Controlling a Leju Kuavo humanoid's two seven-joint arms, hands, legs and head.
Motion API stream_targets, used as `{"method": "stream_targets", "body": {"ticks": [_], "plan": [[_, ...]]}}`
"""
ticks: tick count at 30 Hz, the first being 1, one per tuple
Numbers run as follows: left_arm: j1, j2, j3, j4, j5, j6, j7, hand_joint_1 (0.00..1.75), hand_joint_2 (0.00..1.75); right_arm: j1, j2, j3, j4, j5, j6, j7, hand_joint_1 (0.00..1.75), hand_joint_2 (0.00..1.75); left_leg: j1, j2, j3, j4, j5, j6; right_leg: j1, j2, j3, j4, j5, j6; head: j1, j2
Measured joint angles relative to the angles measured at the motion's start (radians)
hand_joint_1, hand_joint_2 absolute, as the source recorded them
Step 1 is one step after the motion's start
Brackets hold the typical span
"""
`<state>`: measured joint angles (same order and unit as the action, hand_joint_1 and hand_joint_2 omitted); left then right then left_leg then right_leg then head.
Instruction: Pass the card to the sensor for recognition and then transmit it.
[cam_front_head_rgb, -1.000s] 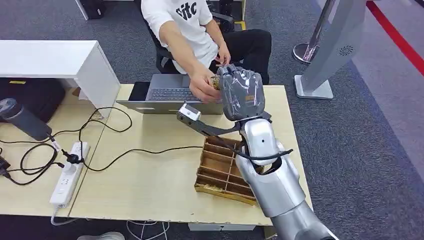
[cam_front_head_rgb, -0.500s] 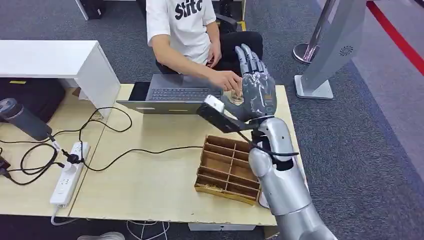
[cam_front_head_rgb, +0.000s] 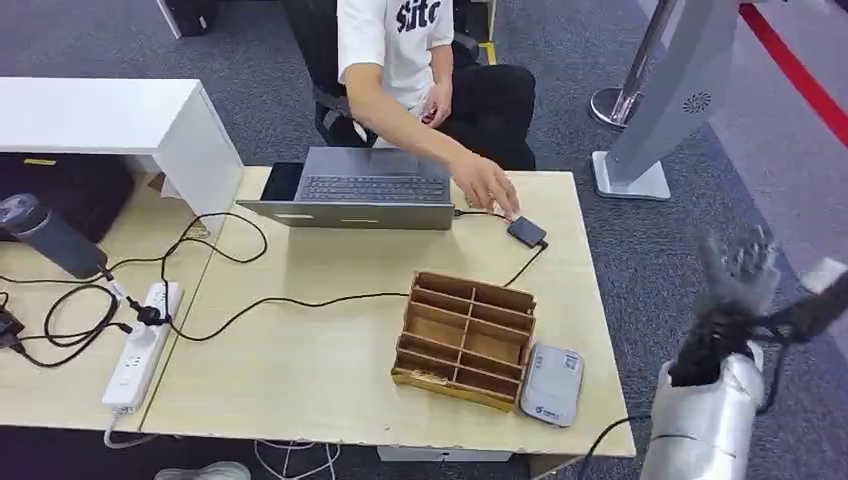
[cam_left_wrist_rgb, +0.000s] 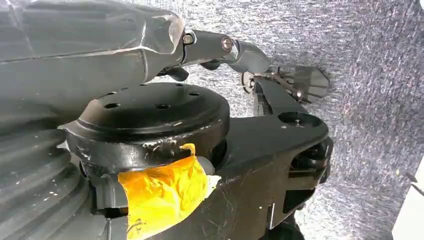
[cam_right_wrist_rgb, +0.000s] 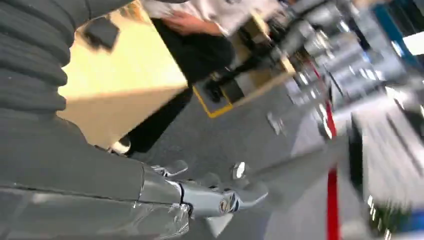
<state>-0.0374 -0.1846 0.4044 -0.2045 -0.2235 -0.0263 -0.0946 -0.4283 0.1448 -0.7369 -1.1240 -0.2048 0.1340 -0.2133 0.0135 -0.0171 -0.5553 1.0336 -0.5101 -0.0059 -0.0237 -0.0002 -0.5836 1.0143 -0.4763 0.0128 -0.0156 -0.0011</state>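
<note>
My right hand (cam_front_head_rgb: 738, 272) is blurred, off the table's right side over the carpet, fingers spread and pointing up, holding nothing. In the right wrist view the right hand (cam_right_wrist_rgb: 150, 200) also shows bare fingers (cam_right_wrist_rgb: 225, 200). A person's hand (cam_front_head_rgb: 487, 187) reaches flat over the table's far right, beside a small black box (cam_front_head_rgb: 527, 232) on a cable. I cannot make out the card. A grey reader (cam_front_head_rgb: 552, 385) lies at the front right corner. My left hand (cam_left_wrist_rgb: 165, 45) hangs over the carpet with a finger (cam_left_wrist_rgb: 227, 47) stretched out and nothing in it.
A wooden divider tray (cam_front_head_rgb: 465, 340) stands near the table's front right. A laptop (cam_front_head_rgb: 350, 190) sits at the far edge before the seated person (cam_front_head_rgb: 400, 50). Cables and a power strip (cam_front_head_rgb: 140, 345) lie at the left. A grey stand (cam_front_head_rgb: 660, 110) rises at the right.
My right arm has swung away from the person's hand, off the table to the right and down. The person's hand has moved right, toward the black box. The grey reader is now uncovered.
</note>
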Motion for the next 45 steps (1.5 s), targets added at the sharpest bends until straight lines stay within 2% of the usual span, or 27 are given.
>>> {"method": "stream_targets", "body": {"ticks": [2, 4, 7, 8, 12, 16, 17, 19, 24, 28, 32, 36, 40, 43, 45], "plan": [[0.001, 0.0, 0.005, 0.0, -0.002, -0.001, -0.003, 0.0, 1.75, 0.054, -0.058, -0.128, 0.103, -0.147, 0.07, -0.007, 0.0, 1.75, 0.0, -0.001, 0.001, 0.0, -0.001, 0.002, 0.0, -0.001, 0.0, -0.001, -0.001, 0.0, 0.0, 0.0], [0.001, 0.0, 0.006, 0.0, -0.001, -0.007, -0.004, 0.0, 1.75, 0.124, -0.1, -0.224, 0.181, -0.235, 0.127, -0.005, 0.0, 1.75, 0.0, -0.001, 0.0, 0.0, -0.003, 0.004, 0.0, -0.002, 0.001, -0.001, -0.002, 0.0, 0.0, 0.0], [0.001, 0.002, 0.014, 0.0, 0.0, -0.024, -0.012, 0.0, 1.75, 0.24, -0.146, -0.337, 0.304, -0.304, 0.201, -0.006, 0.0, 1.75, 0.0, 0.0, 0.001, 0.0, -0.005, 0.003, 0.0, -0.001, 0.001, 0.0, -0.005, 0.0, 0.0, 0.0], [0.001, 0.003, 0.016, 0.0, 0.0, -0.028, -0.013, 0.0, 1.75, 0.271, -0.157, -0.366, 0.342, -0.304, 0.206, -0.016, 0.0, 1.75, 0.0, 0.0, 0.001, -0.001, -0.006, 0.004, 0.0, -0.001, 0.001, 0.0, -0.006, -0.001, 0.0, 0.0], [0.001, 0.007, 0.03, 0.0, 0.002, -0.038, -0.02, 0.0, 1.75, 0.346, -0.165, -0.437, 0.479, -0.257, 0.133, -0.034, 0.0, 1.75, 0.0, 0.006, 0.003, -0.003, -0.007, 0.002, 0.0, 0.005, 0.001, 0.0, -0.006, -0.002, 0.0, 0.0], [0.0, 0.012, 0.04, 0.0, 0.008, -0.04, -0.022, 0.0, 1.75, 0.369, -0.159, -0.457, 0.621, -0.208, 0.065, -0.04, 0.0, 1.75, 0.0, 0.006, 0.004, -0.003, -0.007, 0.002, 0.0, 0.006, 0.001, 0.001, -0.006, -0.002, 0.0, 0.0], [0.0, 0.013, 0.044, 0.0, 0.008, -0.041, -0.024, 0.0, 1.75, 0.37, -0.158, -0.457, 0.647, -0.197, 0.049, -0.037, 0.0, 1.75, 0.0, 0.006, 0.004, -0.003, -0.006, 0.001, 0.001, 0.006, 0.001, 0.001, -0.006, -0.002, 0.0, 0.0], [0.0, 0.015, 0.049, 0.0, 0.004, -0.035, -0.037, 0.0, 1.75, 0.369, -0.15, -0.457, 0.716, -0.156, -0.03, 0.008, 0.0, 1.75, 0.001, 0.006, 0.004, -0.003, -0.006, 0.0, 0.001, 0.005, 0.001, 0.001, -0.006, -0.002, 0.0, 0.0], [0.0, 0.021, 0.068, 0.0, 0.016, -0.006, -0.053, 0.0, 1.75, 0.366, -0.119, -0.456, 0.817, -0.127, -0.146, 0.072, 0.0, 1.75, 0.001, 0.006, 0.005, -0.003, -0.006, 0.0, 0.001, 0.005, 0.002, 0.002, -0.006, -0.003, 0.0, 0.0], [0.0, 0.025, 0.081, 0.0, 0.017, 0.0, -0.061, 0.0, 1.75, 0.363, -0.106, -0.449, 0.857, -0.092, -0.193, 0.09, 0.0, 1.75, 0.001, 0.006, 0.004, -0.003, -0.006, 0.0, 0.0, 0.005, 0.002, 0.002, -0.006, -0.002, -0.001, 0.0], [0.0, 0.029, 0.082, 0.0, 0.001, -0.002, -0.063, 0.0, 1.75, 0.36, -0.104, -0.42, 0.881, -0.04, -0.208, 0.108, 0.0, 1.75, 0.0, 0.006, 0.005, -0.003, -0.006, 0.0, 0.0, 0.005, 0.002, 0.002, -0.006, -0.002, 0.0, 0.0], [0.0, 0.03, 0.081, 0.0, -0.04, 0.005, -0.049, 0.0, 1.75, 0.359, -0.103, -0.368, 0.892, 0.033, -0.223, 0.097, 0.0, 1.75, 0.0, 0.006, 0.005, -0.003, -0.006, 0.0, 0.0, 0.005, 0.002, 0.002, -0.006, -0.003, 0.0, 0.0], [0.0, 0.031, 0.068, 0.0, -0.095, 0.034, -0.039, 0.0, 1.75, 0.361, -0.105, -0.26, 0.894, 0.25, -0.266, 0.062, 0.0, 1.75, 0.0, 0.006, 0.005, -0.003, -0.006, 0.0, 0.0, 0.005, 0.002, 0.002, -0.006, -0.003, 0.0, 0.0], [0.0, 0.032, 0.059, 0.0, -0.103, 0.039, -0.039, 0.0, 1.75, 0.365, -0.112, -0.121, 0.894, 0.44, -0.327, 0.028, 0.0, 1.75, 0.0, 0.006, 0.005, -0.003, -0.006, 0.0, 0.0, 0.005, 0.002, 0.002, -0.006, -0.003, 0.0, 0.0], [0.0, 0.032, 0.056, 0.0, -0.109, 0.036, -0.04, 0.0, 1.75, 0.368, -0.117, -0.028, 0.895, 0.55, -0.326, 0.016, 0.0, 1.75, 0.0, 0.006, 0.005, -0.003, -0.006, 0.0, 0.0, 0.005, 0.002, 0.002, -0.006, -0.003, 0.0, 0.0]]}}
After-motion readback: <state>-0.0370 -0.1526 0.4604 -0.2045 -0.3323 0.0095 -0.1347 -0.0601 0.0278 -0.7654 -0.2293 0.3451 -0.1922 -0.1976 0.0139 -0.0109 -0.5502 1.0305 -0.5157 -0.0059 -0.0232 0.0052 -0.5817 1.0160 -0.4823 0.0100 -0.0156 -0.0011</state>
